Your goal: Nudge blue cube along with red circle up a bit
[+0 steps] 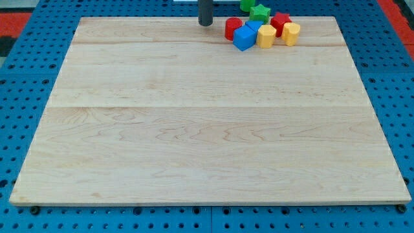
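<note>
Pale wooden board (207, 123) on blue pegboard, blue cube (244, 37) near the view's top edge, red circle (232, 28) touching its upper left (packed among yellow, green, red blocks), my tip (206, 24) left of both, apart, no jaws on this rod.

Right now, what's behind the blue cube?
Behind the blue cube, towards the view's top, another blue block shows partly; its lower part is hidden. Red circle sits beside. My tip stands apart, left.
</note>
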`<state>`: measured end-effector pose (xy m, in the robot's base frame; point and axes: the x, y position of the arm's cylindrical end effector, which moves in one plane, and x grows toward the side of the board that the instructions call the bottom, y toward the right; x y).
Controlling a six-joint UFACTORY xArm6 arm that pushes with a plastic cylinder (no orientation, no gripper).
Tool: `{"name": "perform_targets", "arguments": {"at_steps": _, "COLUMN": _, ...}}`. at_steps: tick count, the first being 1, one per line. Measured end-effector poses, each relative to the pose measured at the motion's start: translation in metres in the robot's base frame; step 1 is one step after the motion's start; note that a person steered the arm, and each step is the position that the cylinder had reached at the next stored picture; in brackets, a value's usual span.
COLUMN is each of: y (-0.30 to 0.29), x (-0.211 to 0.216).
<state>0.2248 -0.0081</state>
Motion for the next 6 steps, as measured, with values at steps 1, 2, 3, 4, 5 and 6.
{"name": "perform_targets", "arguments": {"at_steps": 1, "y": 0.027, "x": 0.055}}
{"name": "perform_targets", "arguments": {"at_steps": 2, "y": 0.039, "x": 0.082}}
{"name": "perform_targets", "arguments": {"at_steps": 3, "y": 0.069, "x": 0.08}}
{"name": "perform_targets", "arguments": {"at_steps": 4, "y": 0.095, "x": 0.072}}
{"name": "perform_targets", "arguments": {"at_steps": 5, "y": 0.096, "x": 0.056}}
{"name": "perform_targets", "arguments": {"at_steps": 6, "y": 0.104, "x": 0.043}}
